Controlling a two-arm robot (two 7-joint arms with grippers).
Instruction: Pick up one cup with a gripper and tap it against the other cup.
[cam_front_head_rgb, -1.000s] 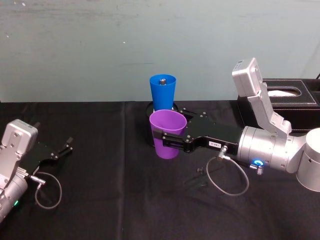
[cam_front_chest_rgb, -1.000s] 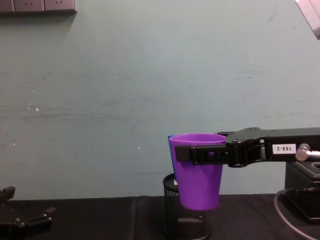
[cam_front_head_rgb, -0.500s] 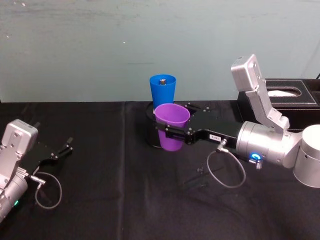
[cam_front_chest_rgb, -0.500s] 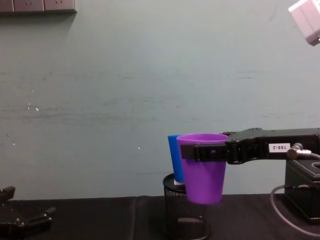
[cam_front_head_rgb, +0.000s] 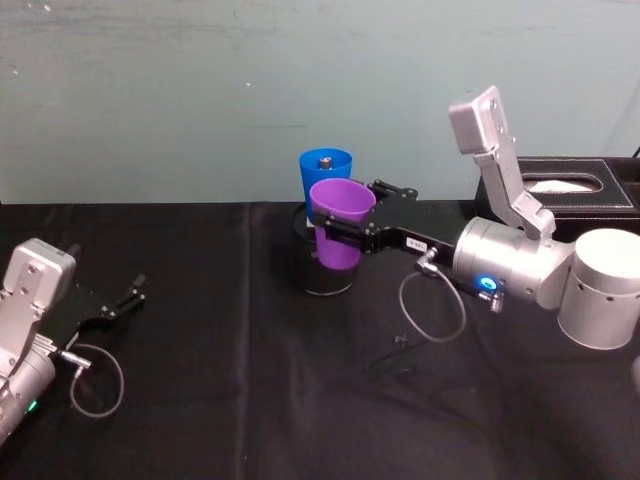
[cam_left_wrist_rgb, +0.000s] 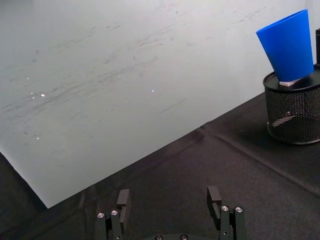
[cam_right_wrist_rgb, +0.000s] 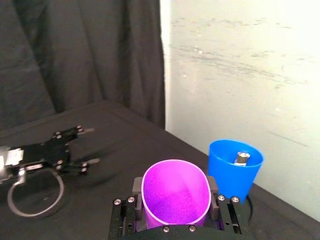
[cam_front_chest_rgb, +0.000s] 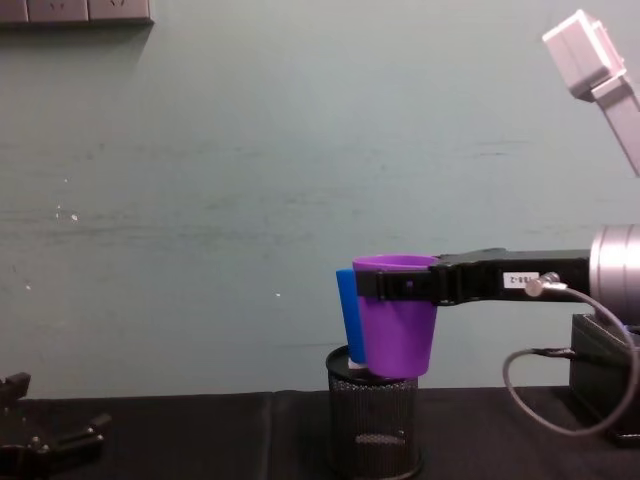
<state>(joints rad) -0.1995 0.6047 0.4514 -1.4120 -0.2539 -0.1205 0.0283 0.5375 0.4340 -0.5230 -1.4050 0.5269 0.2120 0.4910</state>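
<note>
The purple cup (cam_front_head_rgb: 339, 222) hangs upright in the air, with my right gripper (cam_front_head_rgb: 345, 232) shut on it just under the rim. In the chest view the purple cup (cam_front_chest_rgb: 394, 330) hovers just above the black mesh pen holder (cam_front_chest_rgb: 372, 424) and covers most of the blue cup (cam_front_chest_rgb: 347, 315). The blue cup (cam_front_head_rgb: 325, 179) stands upright on top of the holder (cam_front_head_rgb: 326, 275), close behind the purple one; whether they touch I cannot tell. From the right wrist, the purple cup (cam_right_wrist_rgb: 175, 195) sits between the fingers (cam_right_wrist_rgb: 218, 209) with the blue cup (cam_right_wrist_rgb: 235, 167) just beyond. My left gripper (cam_front_head_rgb: 128, 298) rests open at the table's left.
A black tissue box (cam_front_head_rgb: 578, 195) stands at the back right behind my right arm. A loose cable loop (cam_front_head_rgb: 432, 310) hangs under the right wrist. The black tablecloth (cam_front_head_rgb: 230, 400) covers the table, and a pale green wall (cam_front_chest_rgb: 250, 180) rises right behind the cups.
My right gripper has carried the purple cup away from me and slightly up, from in front of the holder to just above it, close against the blue cup. The left arm has not moved.
</note>
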